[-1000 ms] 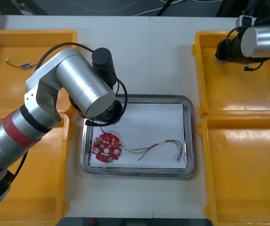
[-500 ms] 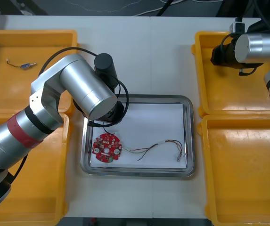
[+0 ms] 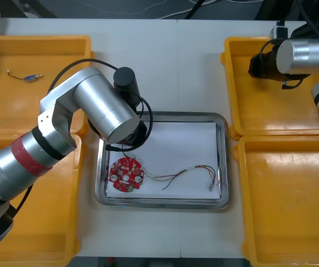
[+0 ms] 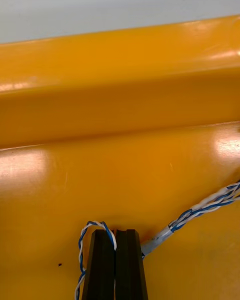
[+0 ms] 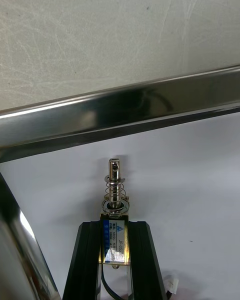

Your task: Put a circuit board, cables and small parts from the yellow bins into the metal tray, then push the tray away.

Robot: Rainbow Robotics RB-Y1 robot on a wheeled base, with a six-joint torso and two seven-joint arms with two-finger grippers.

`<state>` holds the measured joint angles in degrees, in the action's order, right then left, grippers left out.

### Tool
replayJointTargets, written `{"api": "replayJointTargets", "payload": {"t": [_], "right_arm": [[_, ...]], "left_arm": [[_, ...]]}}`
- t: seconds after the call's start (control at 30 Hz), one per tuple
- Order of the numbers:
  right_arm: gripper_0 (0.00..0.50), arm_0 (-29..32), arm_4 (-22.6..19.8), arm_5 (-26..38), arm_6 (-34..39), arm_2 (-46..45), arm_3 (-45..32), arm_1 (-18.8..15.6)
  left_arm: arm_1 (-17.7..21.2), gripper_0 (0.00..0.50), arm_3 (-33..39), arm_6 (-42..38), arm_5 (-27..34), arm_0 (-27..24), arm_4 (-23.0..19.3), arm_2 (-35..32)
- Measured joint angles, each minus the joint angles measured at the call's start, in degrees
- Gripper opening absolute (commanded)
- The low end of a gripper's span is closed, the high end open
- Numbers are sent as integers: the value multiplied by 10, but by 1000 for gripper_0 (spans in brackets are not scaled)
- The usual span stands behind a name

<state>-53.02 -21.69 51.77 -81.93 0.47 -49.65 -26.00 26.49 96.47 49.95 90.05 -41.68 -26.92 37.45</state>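
**Both tools loaded, two drops pending**

Since a second ago, a small creep of the left arm (image 3: 92, 105) over the far-left corner of the metal tray (image 3: 159, 115), and a swing of the right arm (image 3: 304, 55) inward over the far right yellow bin (image 3: 259, 111), with the bin itself nudged slightly toward the tray. In the left tool (image 5: 115, 225), gripped fast, a small metal part (image 5: 115, 192) with a spring on its stem, hanging low over the white tray floor just inside the shiny rim. In the right tool (image 4: 115, 232), pinched tight, the twisted blue and white cable (image 4: 200, 207), down on the bin floor. Already lying in the tray: the red circuit board (image 3: 126, 174) and a thin cable (image 3: 187, 172). Meaning for the task: part well placed for release, twisted cable ready for lifting across; tray push not yet due.
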Motion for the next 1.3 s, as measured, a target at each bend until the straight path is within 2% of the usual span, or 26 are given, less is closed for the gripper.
{"api": "replayJointTargets", "payload": {"t": [0.03, 0.07, 0.1, 0.13, 0.17, 0.47, 0.6, 0.9, 1.13, 1.3], "right_arm": [[0, 0, 0, 2, 0, 0, 0, 0], [0, -1, 0, 4, 0, 0, 0, 0], [0, -2, -1, 10, -2, 0, 0, -1], [0, -4, -1, 18, -4, 0, -1, -1], [0, -5, -1, 27, -6, 0, -3, -2], [0, -6, -11, 127, -29, 0, -57, -18], [0, -6, -21, 170, -44, -1, -79, -28], [0, -6, -41, 304, -44, -25, -124, -47], [0, -6, -52, 387, -59, -72, -132, -50], [0, 4, -57, 405, -76, -98, -136, -50]], "left_arm": [[0, 332, 0, 0, 0, 0, 0, 0], [0, 363, 0, 0, 0, 0, 0, 0], [0, 433, 0, 0, 0, 0, 1, 0], [0, 480, 0, 0, 0, 0, 1, 0], [0, 500, 0, 0, 0, 0, 1, 0], [0, 500, 2, 0, 3, 0, 2, 0], [0, 500, 23, 0, 43, -1, -2, -10], [0, 500, 106, 0, 135, -1, -62, -108], [6, 500, 131, 0, 188, -1, -69, -170], [19, 500, 132, 0, 194, -1, -71, -210]]}}
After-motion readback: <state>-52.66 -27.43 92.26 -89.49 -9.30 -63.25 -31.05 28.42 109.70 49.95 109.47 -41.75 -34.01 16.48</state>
